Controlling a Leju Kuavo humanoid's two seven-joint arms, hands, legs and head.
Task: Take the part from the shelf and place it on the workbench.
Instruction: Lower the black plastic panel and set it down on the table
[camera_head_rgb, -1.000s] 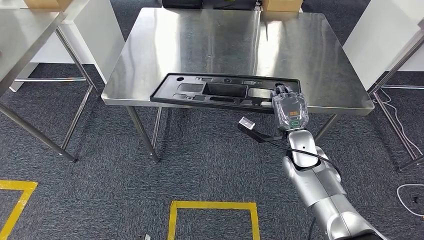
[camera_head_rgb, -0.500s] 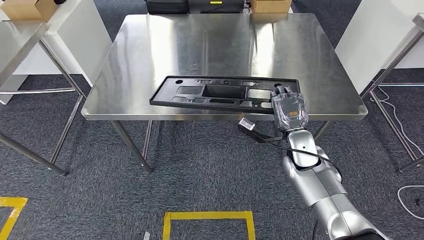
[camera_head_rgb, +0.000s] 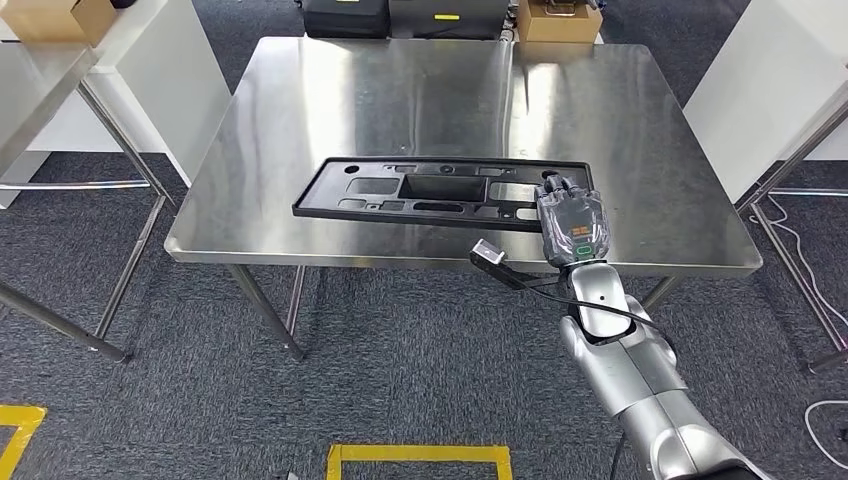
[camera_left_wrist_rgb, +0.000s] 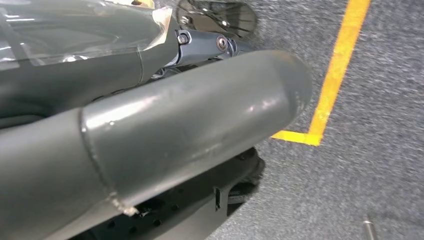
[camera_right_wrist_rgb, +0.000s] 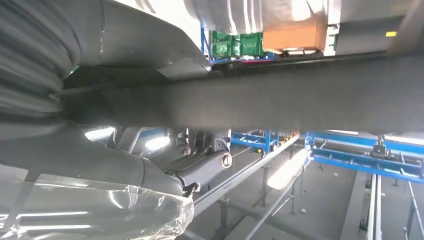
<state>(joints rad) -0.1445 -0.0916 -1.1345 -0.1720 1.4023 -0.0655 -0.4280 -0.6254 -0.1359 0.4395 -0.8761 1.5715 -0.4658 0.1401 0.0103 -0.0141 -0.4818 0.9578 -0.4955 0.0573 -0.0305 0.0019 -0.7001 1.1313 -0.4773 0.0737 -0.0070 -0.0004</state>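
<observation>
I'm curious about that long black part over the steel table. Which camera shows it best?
The head view: the whole black part lies over the workbench, its end held by the right hand. The right wrist view shows it just as a blurred dark band; the left wrist view faces the floor.

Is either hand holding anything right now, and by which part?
The right hand grips the black part at its right end, over the workbench. The left hand shows nothing held.

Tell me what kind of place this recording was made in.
Probably a factory or workshop floor: a stainless steel workbench on grey carpet marked with yellow floor tape, and blue industrial racking holding green crates. A long black plastic moulded part is held over the bench.
</observation>
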